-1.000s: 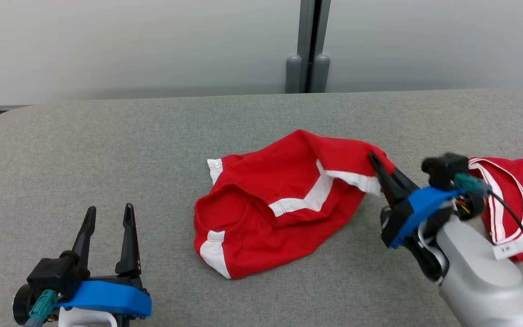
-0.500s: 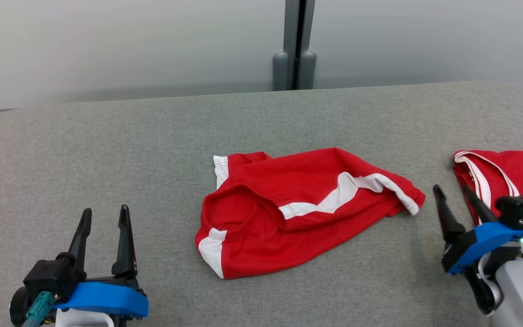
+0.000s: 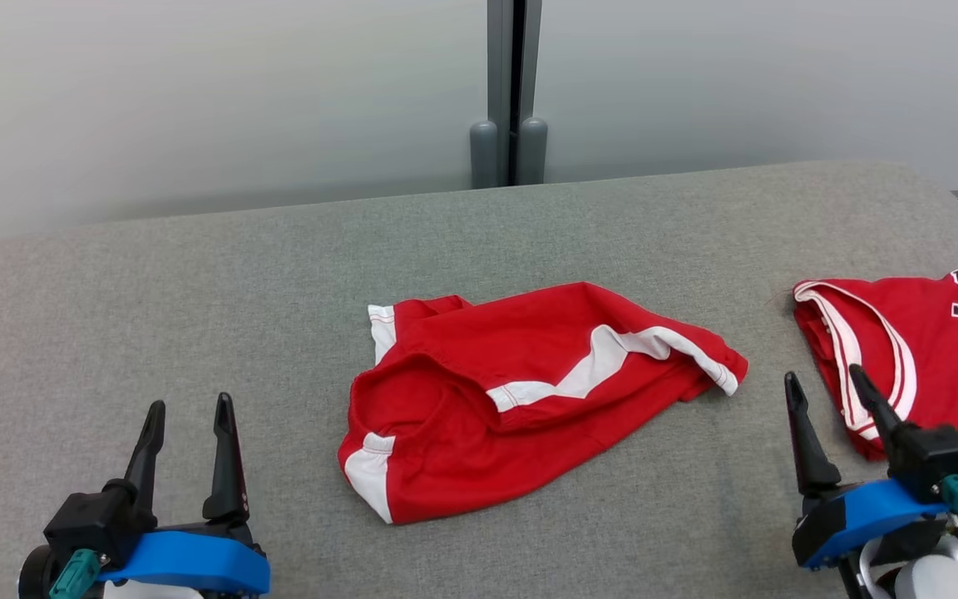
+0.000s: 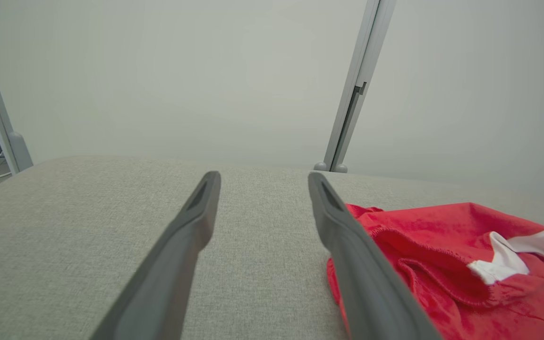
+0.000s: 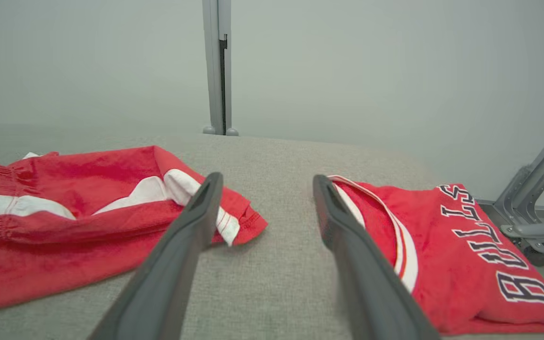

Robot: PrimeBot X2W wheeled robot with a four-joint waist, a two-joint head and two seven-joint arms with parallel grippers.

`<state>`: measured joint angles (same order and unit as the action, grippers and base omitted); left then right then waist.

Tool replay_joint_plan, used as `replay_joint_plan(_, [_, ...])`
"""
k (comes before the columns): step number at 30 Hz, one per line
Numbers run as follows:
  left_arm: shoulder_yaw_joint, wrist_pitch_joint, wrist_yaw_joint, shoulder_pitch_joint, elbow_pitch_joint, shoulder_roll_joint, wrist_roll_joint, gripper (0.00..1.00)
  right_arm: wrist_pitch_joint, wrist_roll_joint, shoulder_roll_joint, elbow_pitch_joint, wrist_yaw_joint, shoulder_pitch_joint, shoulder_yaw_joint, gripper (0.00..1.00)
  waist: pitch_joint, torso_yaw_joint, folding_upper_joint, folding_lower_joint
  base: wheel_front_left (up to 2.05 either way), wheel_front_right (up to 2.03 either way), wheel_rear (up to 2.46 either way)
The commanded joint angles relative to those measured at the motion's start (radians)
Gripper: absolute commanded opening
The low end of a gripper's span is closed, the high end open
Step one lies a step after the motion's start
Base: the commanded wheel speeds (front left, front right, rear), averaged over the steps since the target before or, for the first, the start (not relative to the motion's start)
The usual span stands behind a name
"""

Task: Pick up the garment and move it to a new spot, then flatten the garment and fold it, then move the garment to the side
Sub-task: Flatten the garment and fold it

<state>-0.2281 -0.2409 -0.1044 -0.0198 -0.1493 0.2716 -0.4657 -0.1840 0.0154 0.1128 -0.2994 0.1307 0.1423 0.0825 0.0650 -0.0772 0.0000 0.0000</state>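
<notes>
The garment is a pair of red shorts with white side stripes, lying rumpled in the middle of the grey padded table. It also lies at the right of the left wrist view and at the left of the right wrist view. My left gripper stands open at the lower left, well apart from the shorts. My right gripper is open at the lower right, between the shorts' right end and a red jersey, holding nothing.
A red jersey with white trim and dark lettering lies at the table's right edge, also in the right wrist view. A grey post rises behind the table against a pale wall. A metal frame stands off the table's right.
My right gripper has let go of the shorts' right end, opened and drawn back to the lower right. The shorts have dropped flat on the table. The head camera has shifted too.
</notes>
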Motion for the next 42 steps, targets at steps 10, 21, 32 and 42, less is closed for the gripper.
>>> replay_joint_plan(10, [-0.104, 0.078, 0.072, -0.073, -0.037, -0.047, -0.012, 1.00, 0.077, 0.005, -0.045, 0.140, 0.000, -0.071, -0.029, 1.00, 0.016, -0.010, 0.0000, 0.0000, 0.00, 0.00, 0.00])
replay_joint_plan(21, [-0.311, 0.284, 0.221, -0.298, -0.344, -0.158, -0.058, 1.00, 0.074, 0.015, -0.057, 0.137, 0.000, -0.032, -0.093, 1.00, 0.062, -0.050, 0.0000, 0.0000, 0.00, 0.00, 0.00])
replay_joint_plan(32, [-0.354, 0.273, 0.236, -0.422, -0.511, -0.196, -0.156, 1.00, 0.050, 0.027, -0.061, 0.107, 0.000, 0.004, -0.119, 1.00, 0.089, -0.113, 0.0000, 0.0000, 0.00, 0.00, 0.00])
replay_joint_plan(42, [-0.430, 0.238, 0.237, -0.447, -0.540, -0.188, -0.246, 0.00, 0.038, 0.038, -0.062, 0.089, 0.000, 0.014, -0.125, 1.00, 0.093, -0.105, 0.0000, 0.0000, 0.00, 0.00, 0.00])
